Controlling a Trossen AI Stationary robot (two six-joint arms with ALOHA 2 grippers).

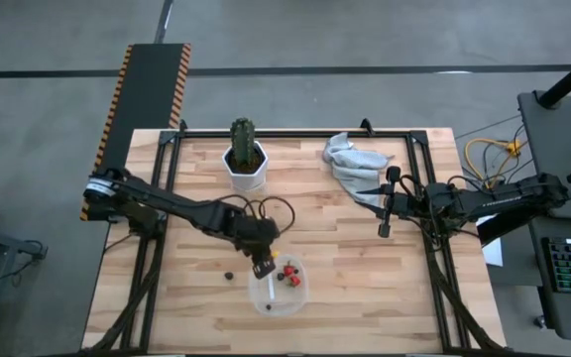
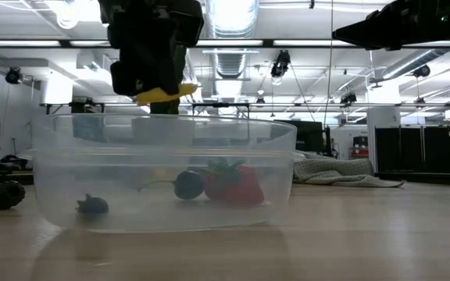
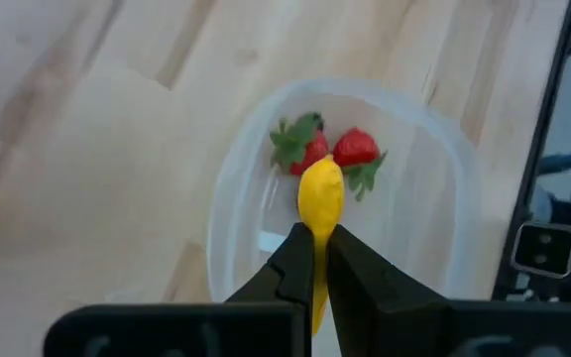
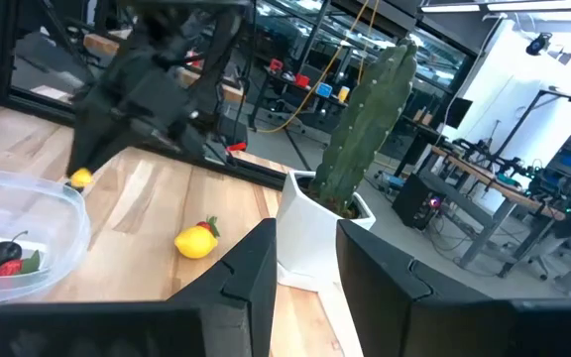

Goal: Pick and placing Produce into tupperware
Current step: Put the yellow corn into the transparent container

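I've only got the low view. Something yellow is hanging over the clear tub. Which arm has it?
Observer: The left end effector, shut on a yellow piece above the tupperware.
Operator: Is there any produce outside the tub that I can't see?
Observer: Yes, a lemon lies on the table, on the white pot's side of the tupperware.
Operator: Where's the right arm?
Observer: The right end effector waits open and empty by the grey cloth.

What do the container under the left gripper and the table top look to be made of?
Tupperware: probably plastic, clear and slightly frosted; the strawberries show through its wall. Table top: apparently wood, pale and matte, with plank seams and visible grain.
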